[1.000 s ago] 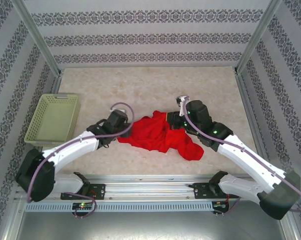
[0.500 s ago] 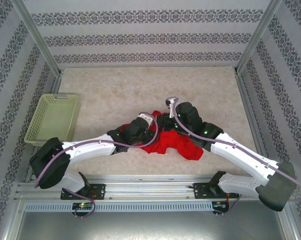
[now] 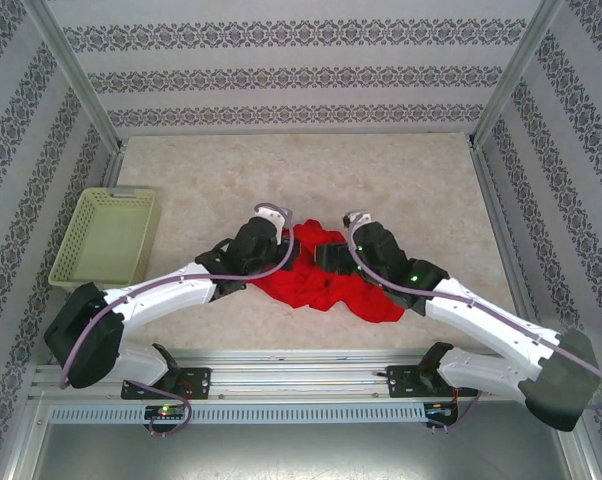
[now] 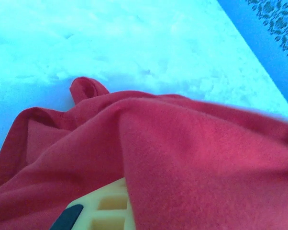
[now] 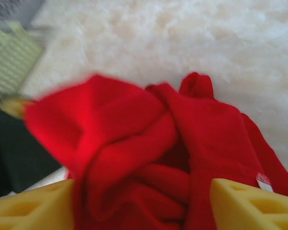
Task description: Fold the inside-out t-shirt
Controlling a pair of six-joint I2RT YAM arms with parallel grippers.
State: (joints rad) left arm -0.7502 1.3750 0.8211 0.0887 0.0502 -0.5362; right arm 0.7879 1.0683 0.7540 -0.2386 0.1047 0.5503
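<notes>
The inside-out t-shirt (image 3: 326,288) is a crumpled bright red heap at the middle of the table. My left gripper (image 3: 284,238) sits at its left edge, shut on a fold of the t-shirt (image 4: 192,148), which drapes up over the jaws. One yellow finger (image 4: 105,211) shows and the cloth hides the other. My right gripper (image 3: 323,258) is raised well over the top of the heap and open. Its yellow fingers (image 5: 34,206) stand wide apart with bunched folds of the t-shirt (image 5: 134,139) lying between them, unpinched.
A pale green basket (image 3: 121,192) stands at the table's left edge. Bare marble tabletop (image 3: 311,170) stretches behind the heap to the patterned back wall. Metal frame posts rise at the far corners. The left arm's dark wrist (image 5: 15,153) is close on the right gripper's left.
The right gripper has opened and let go of the cloth. The left gripper has shut on the shirt's left edge and pulled back slightly to the left. The heap has bunched tighter.
</notes>
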